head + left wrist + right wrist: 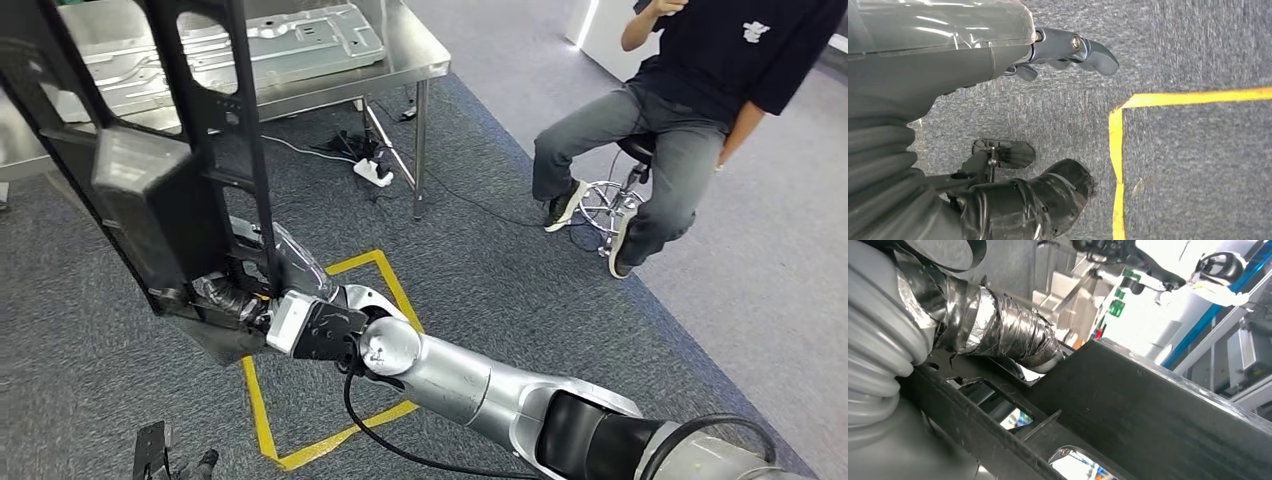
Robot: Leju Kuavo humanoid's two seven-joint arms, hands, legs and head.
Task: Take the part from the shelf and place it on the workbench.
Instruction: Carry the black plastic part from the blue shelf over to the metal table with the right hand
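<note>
Right robot hand (232, 298) is clamping the lower end of the part (150, 190), a long black frame with cut-outs and a boxy block on its face. In the right wrist view the taped fingers (998, 335) are wrapping over one of the frame's bars (1158, 410), so the grip looks firm. From the grip the part is rising up and away, its long axis running nearly upright with the top leaning toward the robot's left, well above the carpet (480, 250) and the yellow tape square (330, 360).

Left robot hand (1063, 50) is hanging low over the carpet beside the tape line, fingers loosely curled and holding nothing, so the right arm alone is carrying the load.

Beyond the part's upper end the desk (400, 60) is standing, a steel top already bearing a pale metal panel (290, 40). The desk is lying ahead of the grip, past the frame, so the part probably has to be tipped forward and laid along the free steel at the near edge. A seated person (690, 110) is staying well apart on the right.
</note>
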